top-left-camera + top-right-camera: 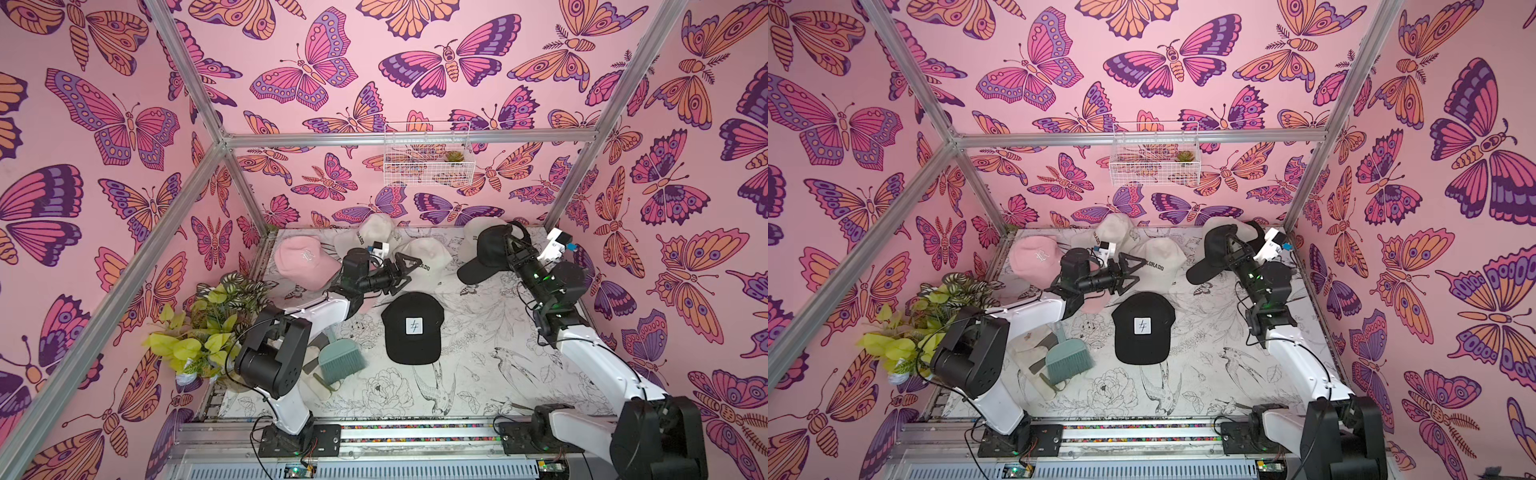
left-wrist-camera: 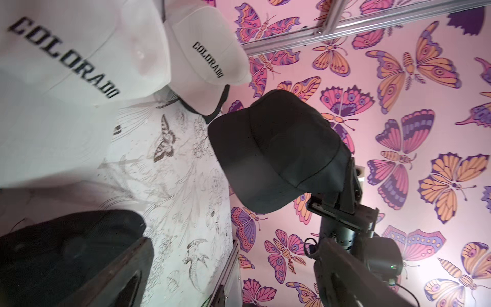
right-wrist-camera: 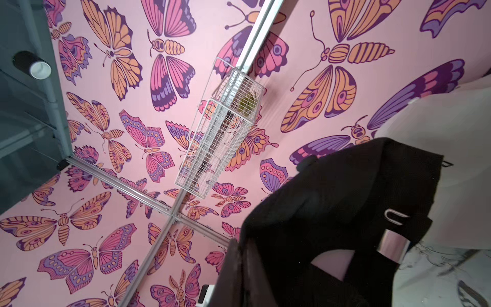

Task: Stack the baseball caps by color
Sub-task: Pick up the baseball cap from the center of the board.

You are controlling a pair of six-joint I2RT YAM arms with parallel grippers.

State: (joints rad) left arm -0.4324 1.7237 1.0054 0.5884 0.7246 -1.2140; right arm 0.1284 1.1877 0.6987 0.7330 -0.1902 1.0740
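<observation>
Pink butterfly-printed walls (image 1: 361, 54) rise on 3 sides, edged by aluminium bars (image 1: 316, 140). A white wire basket (image 1: 426, 174) hangs on the back wall. The tabletop (image 1: 478, 365) carries black line drawings of birds and flowers; a leafy plant (image 1: 208, 328) stands at its left edge.

We see two cream caps lettered COLORADO in black: a near cap (image 2: 66, 53), large and blurred, and a farther cap (image 2: 210, 58) just beside it. Both rest on the sketch-printed tabletop (image 2: 172, 186). A black cap (image 2: 279, 151) is held up against the butterfly wall (image 2: 425, 133), its back edge clamped in the right gripper (image 2: 346, 183). Close to the lens lies a dark blurred shape (image 2: 66, 252) that we cannot identify.
</observation>
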